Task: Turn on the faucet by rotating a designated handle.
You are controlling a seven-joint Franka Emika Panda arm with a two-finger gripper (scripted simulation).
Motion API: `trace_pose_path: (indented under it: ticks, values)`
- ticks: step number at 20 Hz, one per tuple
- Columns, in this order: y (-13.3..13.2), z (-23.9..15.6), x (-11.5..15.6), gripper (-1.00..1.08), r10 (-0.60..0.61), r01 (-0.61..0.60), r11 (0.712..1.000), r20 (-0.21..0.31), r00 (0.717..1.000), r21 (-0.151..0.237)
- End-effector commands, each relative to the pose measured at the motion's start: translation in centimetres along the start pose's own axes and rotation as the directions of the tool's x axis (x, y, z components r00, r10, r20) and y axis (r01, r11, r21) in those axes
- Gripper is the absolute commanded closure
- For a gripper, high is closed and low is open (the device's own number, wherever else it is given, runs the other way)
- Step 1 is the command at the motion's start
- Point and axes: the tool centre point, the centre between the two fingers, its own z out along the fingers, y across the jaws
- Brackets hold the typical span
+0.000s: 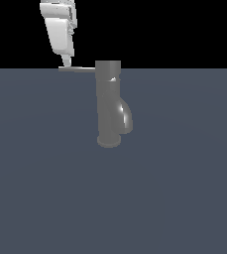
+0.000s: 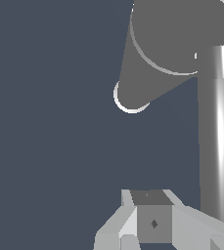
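The dark grey faucet [image 1: 108,104] stands upright on its round base flange [image 1: 109,141], with the bulging spout [image 1: 126,116] on the exterior view's right. The thin handle [image 1: 78,69] sticks out of the top cap toward the exterior view's left. My white gripper [image 1: 65,63] hangs from above with its narrow tip at the rod's outer end, fingers together and holding nothing. In the wrist view the faucet [image 2: 172,39] is seen from above, and the handle [image 2: 215,136] runs close beside my gripper [image 2: 150,197]. I cannot tell whether they touch.
The faucet stands on a flat dark blue-grey surface [image 1: 174,198]. Nothing else is in view.
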Motion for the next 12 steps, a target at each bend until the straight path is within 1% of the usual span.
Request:
trace_pose_path:
  ticks: [1, 12]
  values:
    - [0.6, 0.0, 0.0, 1.08, 0.0, 0.0, 1.0, 0.0, 1.0, 0.0]
    - [3.7, 0.0, 0.3, 1.08, 0.0, 0.0, 1.0, 0.0, 1.0, 0.0]
